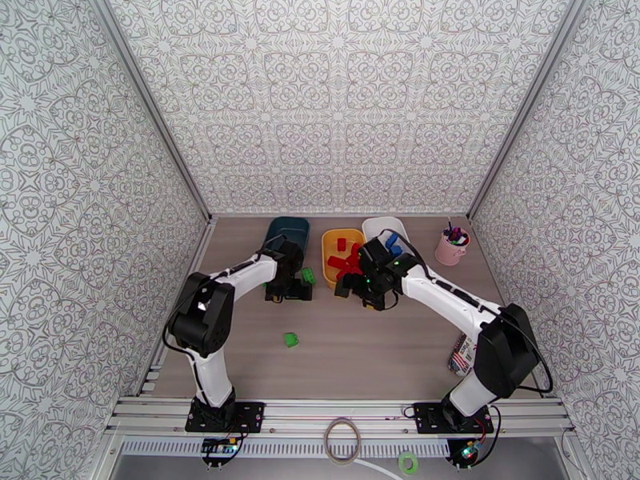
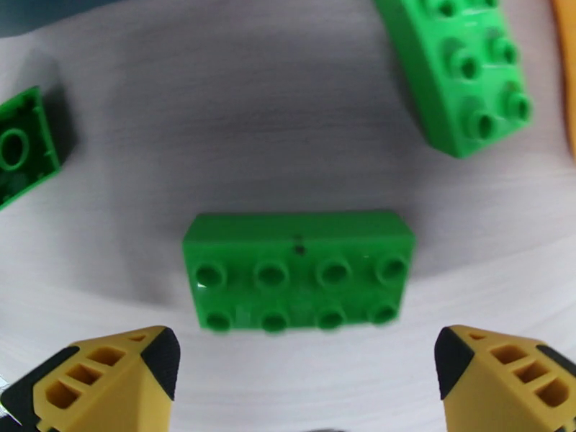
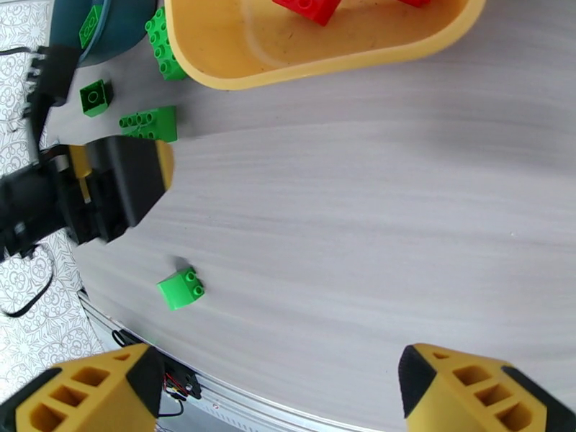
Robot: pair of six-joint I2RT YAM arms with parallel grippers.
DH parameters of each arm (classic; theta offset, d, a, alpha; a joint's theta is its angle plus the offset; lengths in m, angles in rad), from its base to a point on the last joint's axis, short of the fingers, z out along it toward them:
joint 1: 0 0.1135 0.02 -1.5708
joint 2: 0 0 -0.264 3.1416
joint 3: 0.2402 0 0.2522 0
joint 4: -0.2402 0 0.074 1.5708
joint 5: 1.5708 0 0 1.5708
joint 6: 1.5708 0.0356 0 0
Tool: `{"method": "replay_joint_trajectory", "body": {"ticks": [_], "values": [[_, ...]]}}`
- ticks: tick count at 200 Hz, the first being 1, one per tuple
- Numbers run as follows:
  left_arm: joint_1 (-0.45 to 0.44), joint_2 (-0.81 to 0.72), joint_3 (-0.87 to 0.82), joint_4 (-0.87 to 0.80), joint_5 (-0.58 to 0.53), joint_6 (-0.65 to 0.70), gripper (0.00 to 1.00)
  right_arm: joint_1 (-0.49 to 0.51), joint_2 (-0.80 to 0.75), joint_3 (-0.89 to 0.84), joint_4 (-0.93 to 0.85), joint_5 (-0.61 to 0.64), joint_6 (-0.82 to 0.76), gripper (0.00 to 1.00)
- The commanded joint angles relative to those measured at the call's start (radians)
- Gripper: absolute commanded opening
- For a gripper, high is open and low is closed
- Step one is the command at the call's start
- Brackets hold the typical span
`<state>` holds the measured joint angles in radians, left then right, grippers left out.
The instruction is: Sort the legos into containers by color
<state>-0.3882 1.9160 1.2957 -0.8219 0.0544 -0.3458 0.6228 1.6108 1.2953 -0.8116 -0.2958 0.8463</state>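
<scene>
Now my left gripper (image 2: 302,365) hangs wide open and empty over a green brick (image 2: 299,279) near the teal tub (image 1: 278,228), lined up to pinch it, while my right gripper (image 3: 281,387) waits open and empty by the yellow tub (image 3: 237,66).

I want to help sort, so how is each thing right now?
left tool: open, empty.
right tool: open, empty.
long green brick: flat on the table, studs up, not held.
yellow tub: upright, red bricks inside.
teal tub: upright, a green brick inside.
small green brick: loose on the table.
</scene>
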Motion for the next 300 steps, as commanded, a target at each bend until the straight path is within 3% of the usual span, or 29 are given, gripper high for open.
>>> {"method": "replay_joint_trajectory", "body": {"ticks": [1, 96, 137, 188, 216, 300], "values": [[0.005, 0.039, 0.04, 0.013, -0.016, 0.043, 0.98, 0.008, -0.025, -0.004, 0.013, 0.027, 0.02, 0.91], [0.012, 0.119, 0.123, 0.01, -0.019, 0.071, 0.84, 0.008, 0.008, 0.036, -0.007, 0.032, 0.023, 0.91], [-0.008, 0.126, 0.148, 0.018, -0.022, 0.08, 0.83, 0.008, 0.015, 0.042, -0.007, 0.027, 0.022, 0.9], [-0.02, 0.134, 0.151, 0.024, -0.024, 0.062, 0.65, 0.008, 0.024, 0.065, -0.024, 0.026, 0.012, 0.9], [-0.034, 0.099, 0.129, 0.026, -0.027, 0.046, 0.59, 0.009, 0.023, 0.062, -0.025, 0.024, 0.009, 0.9], [-0.055, -0.132, 0.041, -0.002, -0.049, -0.041, 0.56, 0.022, 0.05, 0.049, 0.038, 0.002, 0.011, 0.89]]}}
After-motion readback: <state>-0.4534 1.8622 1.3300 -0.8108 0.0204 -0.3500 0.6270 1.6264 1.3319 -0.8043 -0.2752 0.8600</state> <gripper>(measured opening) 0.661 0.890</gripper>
